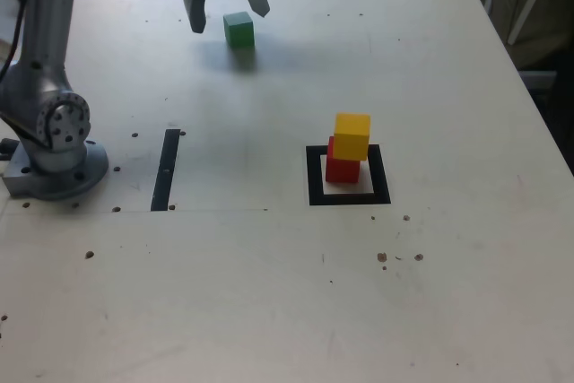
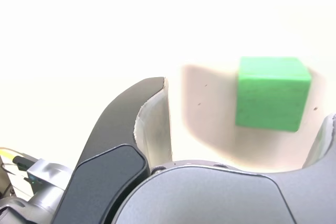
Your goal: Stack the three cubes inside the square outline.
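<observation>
Two cubes are already stacked: the yellow cube [image 1: 352,136] sits on the red cube [image 1: 343,168], offset a little toward two o'clock in the exterior view, and the red one stands within the black square outline [image 1: 380,174]. The green cube [image 1: 239,30] is by itself on the table [image 1: 466,248], toward eleven o'clock from that stack. Above it the tool [image 1: 226,15] is spread wide and holds nothing; the wrist view shows the green block between the curved fingers, much nearer one of them than the other.

The step in hand looks like the pick of this last cube. It should handle as something light and stiff, with matte faces that are unlikely to slip and little about it to break. Best to centre the tool over it first, then take it by two opposite upright sides, square to the faces, leaving the underside free for setting down. A lopsided close could push or twist it. The yellow cube's overhang calls for gentle, well-centred placing.
</observation>
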Available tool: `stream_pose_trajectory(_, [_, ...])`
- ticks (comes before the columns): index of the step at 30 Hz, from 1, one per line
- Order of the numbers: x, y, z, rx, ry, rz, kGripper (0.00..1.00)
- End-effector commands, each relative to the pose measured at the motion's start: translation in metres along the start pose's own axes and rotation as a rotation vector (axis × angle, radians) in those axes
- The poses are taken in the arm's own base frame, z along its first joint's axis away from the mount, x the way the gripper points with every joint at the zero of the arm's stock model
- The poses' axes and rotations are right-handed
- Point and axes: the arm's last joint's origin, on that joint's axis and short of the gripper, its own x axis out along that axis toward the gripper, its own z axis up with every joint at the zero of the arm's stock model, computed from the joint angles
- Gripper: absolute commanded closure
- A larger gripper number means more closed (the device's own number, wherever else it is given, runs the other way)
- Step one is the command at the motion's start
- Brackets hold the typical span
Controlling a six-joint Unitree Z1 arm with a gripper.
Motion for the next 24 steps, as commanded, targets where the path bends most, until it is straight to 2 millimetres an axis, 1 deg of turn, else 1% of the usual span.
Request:
stream_pose_trajectory(1, [0.002,0.003,0.006,0.005,0.006,-0.007,0.03])
stream_pose_trajectory(7, [0.004,0.012,0.022,0.012,0.010,-0.017,0.05])
stream_pose_trajectory(17, [0.009,0.016,0.034,0.025,0.031,-0.048,0.15])
stream_pose_trajectory(20, [0.011,0.014,0.037,0.031,0.033,-0.055,0.19])
stream_pose_trajectory(24, [0.013,0.011,0.040,0.035,0.033,-0.063,0.30])
